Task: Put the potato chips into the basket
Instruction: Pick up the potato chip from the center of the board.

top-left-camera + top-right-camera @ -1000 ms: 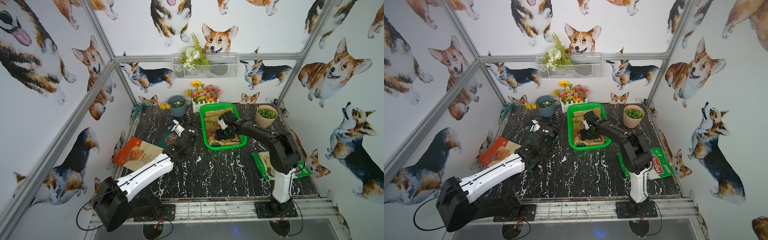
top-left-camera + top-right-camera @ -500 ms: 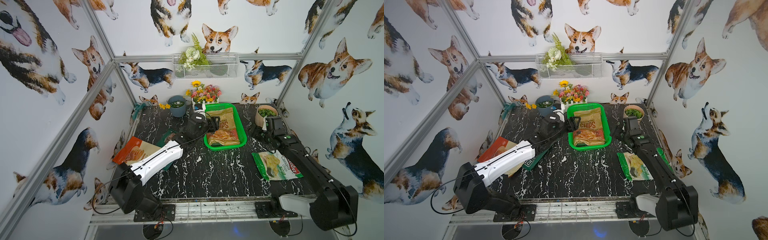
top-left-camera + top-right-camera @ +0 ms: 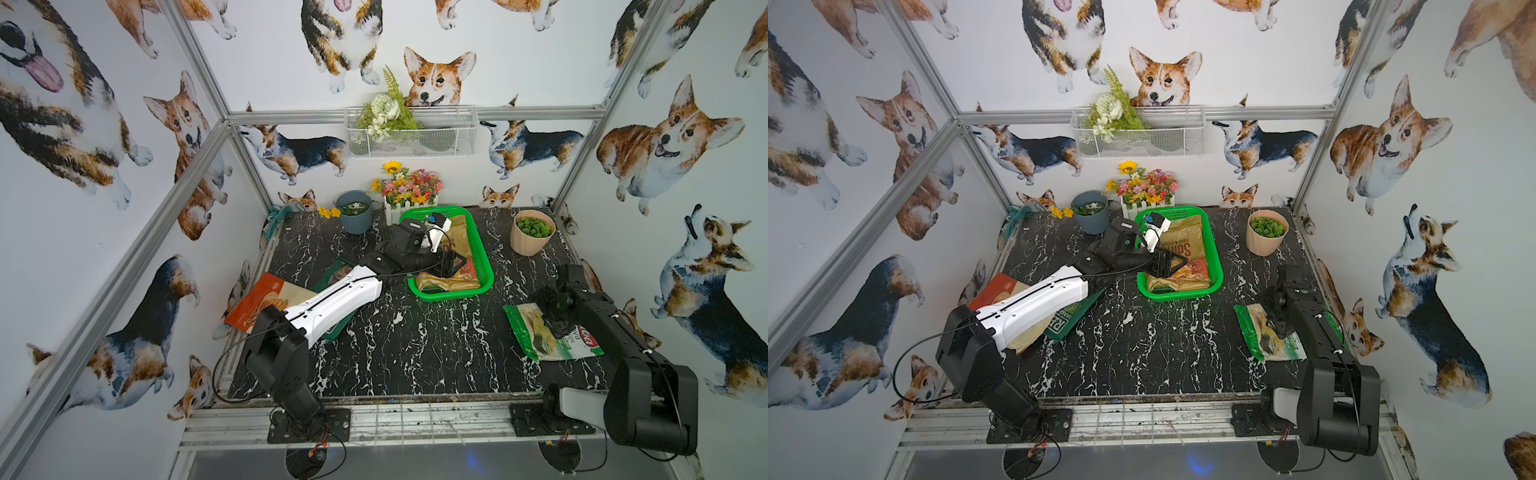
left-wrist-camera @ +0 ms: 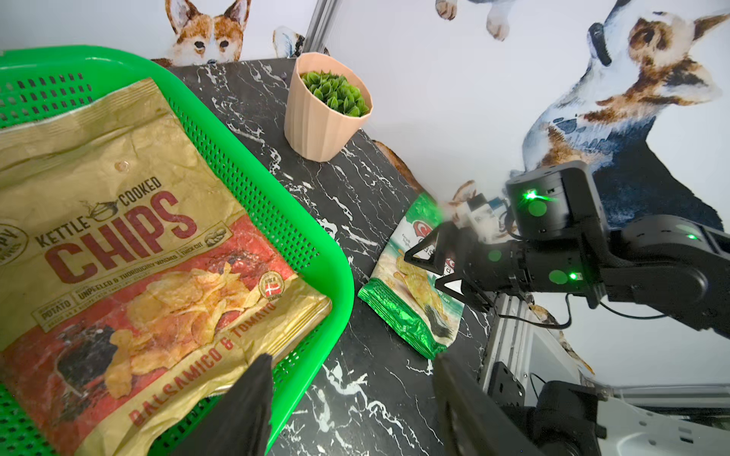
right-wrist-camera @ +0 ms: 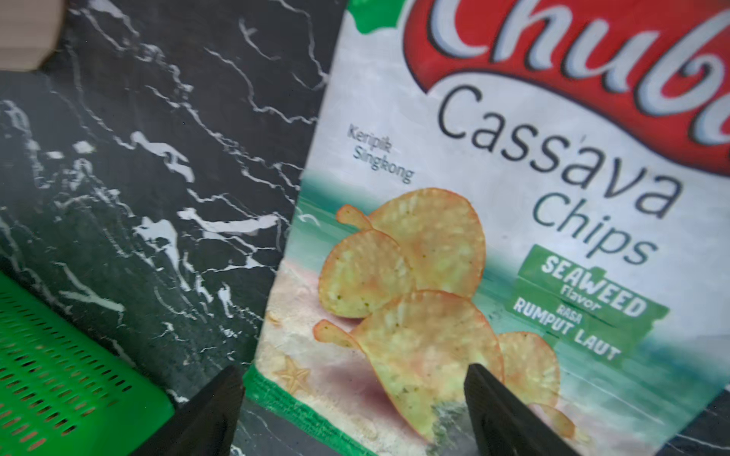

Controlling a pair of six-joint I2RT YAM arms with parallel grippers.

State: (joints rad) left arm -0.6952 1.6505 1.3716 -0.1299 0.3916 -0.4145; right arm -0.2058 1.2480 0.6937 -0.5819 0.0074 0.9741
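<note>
The green basket (image 3: 485, 266) stands at the back of the table with a tan "CHIPS" bag (image 4: 130, 244) lying in it. My left gripper (image 3: 451, 265) hovers open over the basket, holding nothing. A green-white bag with a red logo (image 3: 528, 328) lies flat at the right. My right gripper (image 5: 352, 369) is open just above it, its fingers astride the bag's lower corner. An orange-and-cream bag (image 3: 266, 299) and a dark green bag (image 3: 1071, 318) lie at the left, partly hidden under my left arm.
A peach pot of green leaves (image 3: 532, 232) stands right of the basket. A grey-blue pot (image 3: 354, 212) and a fenced flower box (image 3: 409, 195) stand behind it, and a white wire basket (image 3: 409, 133) hangs on the back wall. Walls close in on three sides.
My right arm has drawn out of the basket, swung right over the green-white bag and opened wider. My left arm has moved from the dark green bag to the basket.
</note>
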